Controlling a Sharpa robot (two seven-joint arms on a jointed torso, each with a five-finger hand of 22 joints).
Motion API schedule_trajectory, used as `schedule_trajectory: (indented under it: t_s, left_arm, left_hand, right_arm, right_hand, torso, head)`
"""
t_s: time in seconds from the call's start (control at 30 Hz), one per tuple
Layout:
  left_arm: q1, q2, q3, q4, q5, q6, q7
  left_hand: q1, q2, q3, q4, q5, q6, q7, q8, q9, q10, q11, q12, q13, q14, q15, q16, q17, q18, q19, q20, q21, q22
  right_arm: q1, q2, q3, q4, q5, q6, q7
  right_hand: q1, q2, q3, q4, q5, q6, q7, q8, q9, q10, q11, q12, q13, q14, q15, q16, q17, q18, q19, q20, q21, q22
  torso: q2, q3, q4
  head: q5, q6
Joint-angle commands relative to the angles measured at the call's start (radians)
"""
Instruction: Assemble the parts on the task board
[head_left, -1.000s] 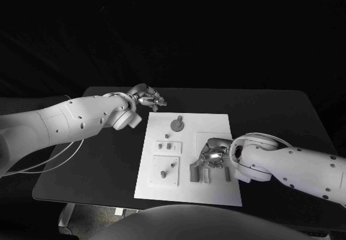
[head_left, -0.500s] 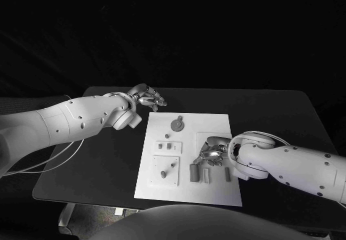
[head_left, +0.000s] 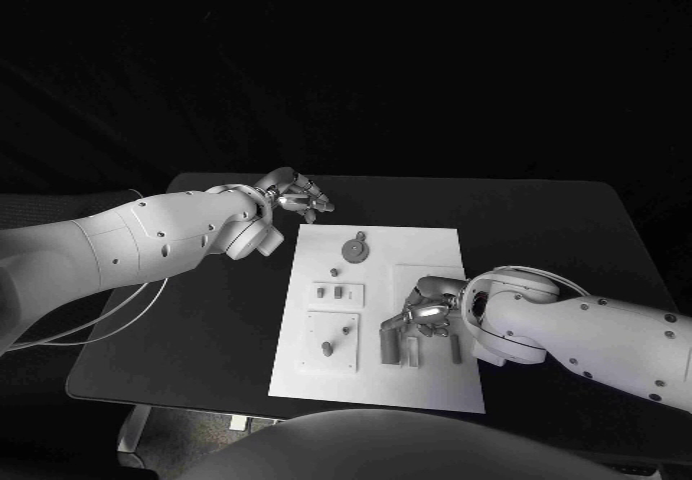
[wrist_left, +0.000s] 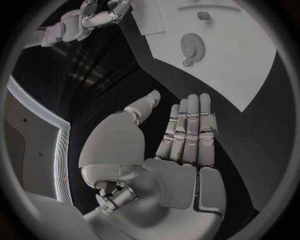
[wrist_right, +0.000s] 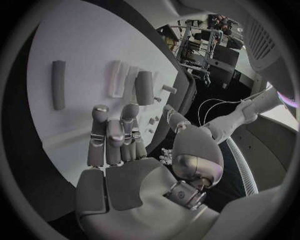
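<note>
Hovering over the near-right part of the task board (head_left: 433, 385), right hand (head_left: 421, 316) holds nothing, fingers apart, above grey parts (head_left: 389, 346) lying flat. Gear (head_left: 355, 246) lies at the board's far end. Left hand (head_left: 293, 193) empty, fingers straight, over black table (head_left: 202, 330) beyond the far-left corner.

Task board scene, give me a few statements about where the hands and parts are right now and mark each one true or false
1. The left hand is off the task board, past its far corner. True.
2. The right hand holds a bar-shaped part lifted clear of the board. False: its fingers are straight and nothing is in them; the bar-shaped parts lie on the board.
3. A round gear sits near the board's far end. True.
4. The left hand grips the gear. False: it holds nothing, fingers straight, above the black table.
5. The right hand is over the board's near half. True.
</note>
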Motion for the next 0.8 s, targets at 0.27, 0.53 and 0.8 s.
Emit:
schedule_trajectory:
  t_s: [0.27, 0.53, 0.8]
  left_arm:
    - [0.001, 0.002, 0.001, 0.002, -0.003, 0.014, 0.002]
    - [0.001, 0.003, 0.001, 0.002, -0.003, 0.016, 0.001]
    - [0.001, 0.003, 0.000, 0.003, -0.004, 0.019, -0.003]
  left_hand:
    - [0.001, 0.009, 0.001, 0.007, -0.003, -0.005, -0.003, -0.006, 0.001, -0.007, -0.001, 0.004, -0.001, 0.005, -0.001, -0.007, 0.002, 0.018, 0.005, -0.002, -0.006, 0.002]
    - [0.002, 0.008, 0.001, 0.007, -0.003, -0.005, -0.003, -0.006, 0.001, -0.008, -0.001, 0.004, -0.001, 0.005, -0.001, -0.007, 0.003, 0.018, 0.005, -0.002, -0.006, 0.002]
    - [0.003, 0.009, 0.002, 0.006, -0.003, -0.005, -0.003, -0.006, 0.001, -0.008, -0.001, 0.004, -0.002, 0.005, -0.001, -0.007, 0.004, 0.018, 0.005, -0.002, -0.006, 0.002]
  right_arm:
    - [-0.001, 0.013, 0.000, 0.029, -0.119, 0.074, -0.060]
    - [-0.004, 0.037, 0.000, 0.024, -0.167, 0.100, -0.096]
    - [-0.014, 0.049, 0.000, 0.024, -0.227, 0.103, -0.113]
  right_hand:
    - [-0.011, -0.017, 0.016, 0.039, -0.005, 0.019, -0.008, 0.013, 0.011, -0.001, -0.009, 0.009, 0.007, -0.007, -0.005, 0.006, 0.007, 0.029, -0.005, -0.007, 0.002, 0.008]
    - [-0.019, 0.038, -0.011, 0.034, -0.006, 0.056, -0.025, 0.033, 0.022, 0.030, -0.026, 0.017, 0.005, 0.065, -0.011, 0.023, 0.097, 0.029, 0.006, -0.015, 0.017, 0.015]
    - [-0.031, 0.094, -0.045, 0.011, -0.005, 0.087, -0.039, 0.043, 0.023, 0.066, -0.040, 0.018, -0.001, 0.128, -0.021, 0.029, 0.169, 0.029, 0.024, -0.026, 0.028, 0.014]
  torso:
    - [0.000, -0.0001, -0.0004]
    - [0.000, 0.0000, -0.0001]
    - [0.000, 0.0000, 0.0000]
  head:
    - [0.000, 0.000]
    - [-0.003, 0.000]
    - [-0.004, 0.000]
